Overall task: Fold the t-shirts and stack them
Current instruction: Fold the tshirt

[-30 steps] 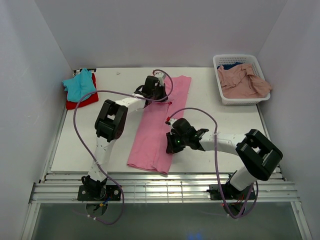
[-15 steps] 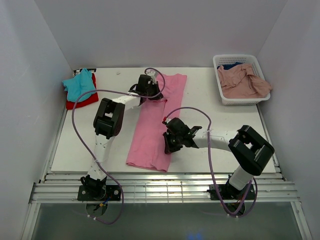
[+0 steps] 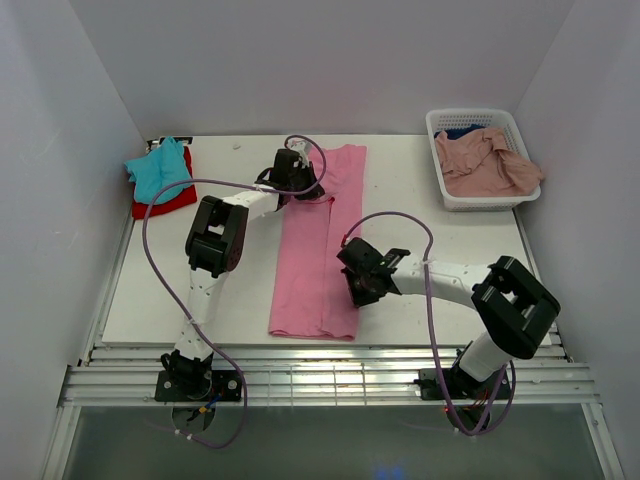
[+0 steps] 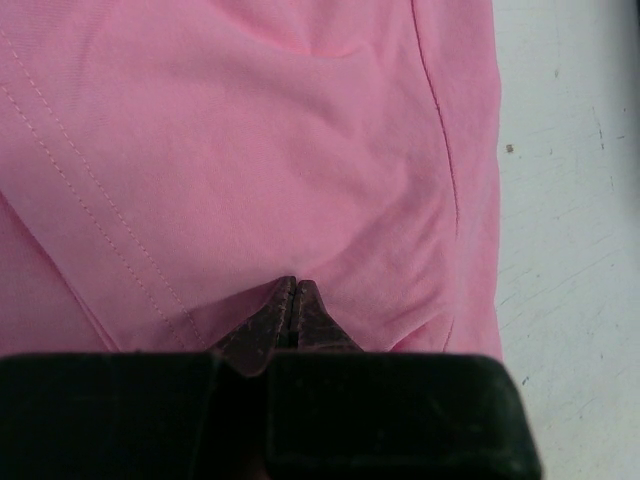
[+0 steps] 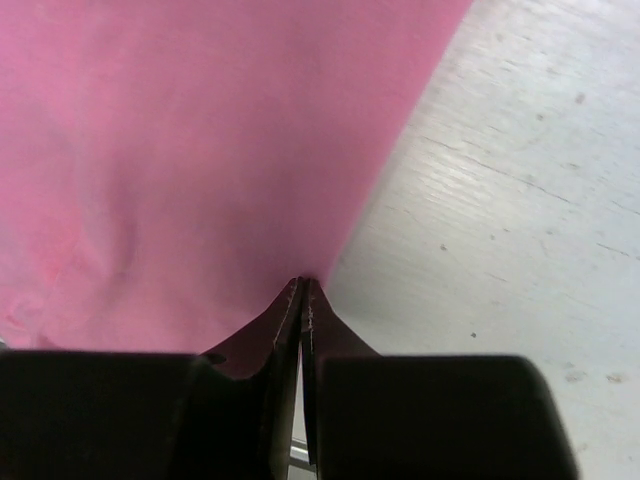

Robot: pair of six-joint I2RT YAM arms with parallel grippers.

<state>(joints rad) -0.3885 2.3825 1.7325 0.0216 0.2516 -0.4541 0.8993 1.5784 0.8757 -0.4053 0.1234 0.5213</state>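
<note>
The bright pink t-shirt [image 3: 318, 250], folded into a long strip, lies flat down the middle of the table. My left gripper [image 3: 300, 182] is shut at the strip's far left edge. In the left wrist view its closed tips [image 4: 295, 282] pinch puckered pink cloth [image 4: 250, 150]. My right gripper [image 3: 358, 292] is shut at the strip's near right edge. In the right wrist view its tips [image 5: 303, 282] close on the pink edge [image 5: 200, 150]. A teal t-shirt [image 3: 160, 168] lies on a red one [image 3: 165, 205] at the far left. A dusty salmon-pink t-shirt [image 3: 485, 165] covers a dark blue one [image 3: 462, 131].
The white lattice basket [image 3: 437, 128] holding the salmon and blue shirts stands at the far right corner. White walls close in the table on three sides. A metal rail [image 3: 330, 375] runs along the near edge by the arm bases.
The pink strip's near end has swung right with my right gripper, and its far end has shifted left with my left gripper. The strip now lies straighter, nearly front to back.
</note>
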